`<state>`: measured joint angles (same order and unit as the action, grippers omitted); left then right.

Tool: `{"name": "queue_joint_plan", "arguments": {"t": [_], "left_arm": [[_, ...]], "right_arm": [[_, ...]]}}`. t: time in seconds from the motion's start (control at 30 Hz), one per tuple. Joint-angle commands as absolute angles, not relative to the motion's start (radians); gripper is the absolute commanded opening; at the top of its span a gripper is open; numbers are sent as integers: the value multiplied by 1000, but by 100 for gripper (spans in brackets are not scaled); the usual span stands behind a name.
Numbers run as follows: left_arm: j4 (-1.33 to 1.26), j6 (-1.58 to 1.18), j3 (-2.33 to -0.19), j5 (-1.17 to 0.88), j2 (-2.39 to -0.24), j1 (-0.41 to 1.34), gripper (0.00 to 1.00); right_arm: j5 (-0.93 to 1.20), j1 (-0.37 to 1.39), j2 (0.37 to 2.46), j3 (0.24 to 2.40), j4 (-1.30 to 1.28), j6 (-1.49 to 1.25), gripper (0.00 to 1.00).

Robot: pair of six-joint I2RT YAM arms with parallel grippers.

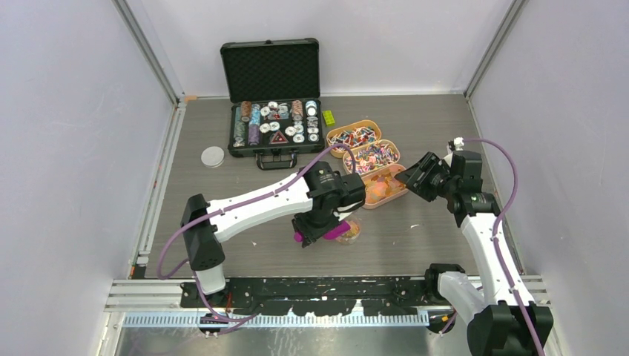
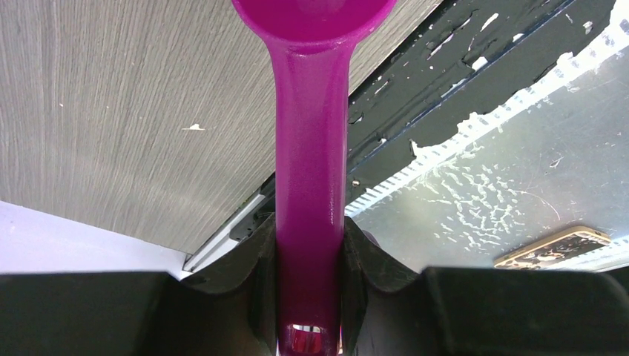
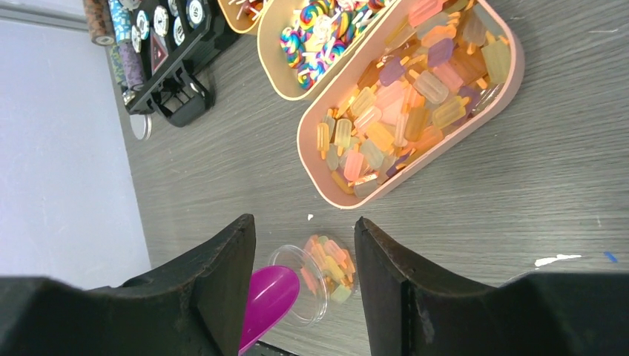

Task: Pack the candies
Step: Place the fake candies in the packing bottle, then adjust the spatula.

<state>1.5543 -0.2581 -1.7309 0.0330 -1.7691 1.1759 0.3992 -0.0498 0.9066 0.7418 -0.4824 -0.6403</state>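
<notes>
L arm [image 1: 252, 204] reaches from the near edge to mid-worktop [image 1: 445, 245]. L jaws are clamped on the handle of the magenta scoop [image 2: 310, 133], pinching it from both sides. In the top view the scoop's long axis runs approx 9-to-3, w/ the handle end poking out at 9 and the bowl pointing to 3.

A small clear cup [image 3: 293, 259] sits at 3 o'clock from the L jaws, just beside them, w/ the scoop bowl right at its rim. Some candies [image 3: 331, 261] are already in it: popsicle shapes, orange/yellow/pink. The bowl looks empty in the R wrist view, but it's partly hidden behind a finger, so not certain.

My read: the L arm is much the nearer and this is its job. The next load means swinging the bowl round to approx 1 o'clock, toward the stock.

R arm [image 1: 482, 230] stands off at approx 2 o'clock from the cup. R jaws are wide apart w/ nothing in them, above the right end of the near tray, aimed back toward the cup.

Beyond the cup at 1 o'clock is the near tray [image 3: 310, 165], oblong, long axis approx 8-to-2 in the top view, full of the same candies. The next tray [image 3: 271, 67] behind it holds swirl lollies. The open chip case [image 1: 271, 70] is farthest, at 11 o'clock.
</notes>
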Motion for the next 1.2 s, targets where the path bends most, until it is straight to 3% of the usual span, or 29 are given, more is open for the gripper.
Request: {"name": "queue_joint_plan", "arguments": {"t": [0.0,0.5,0.93,1.17], "left_arm": [[1763,-271,-1739,48,-1735,1181,0],[1560,-185,-1680,156,-1508,1179,0],[949,204,-1214,253,-1051,1180,0],[811,237,-1170,307,-1074,1167,0]], "right_arm": [[452,-51,872,736,-464,-673,56],[487,-50,778,865,-592,-688,64],[581,-49,700,910,-535,-701,65],[665,-2,639,870,-359,-561,67]]}}
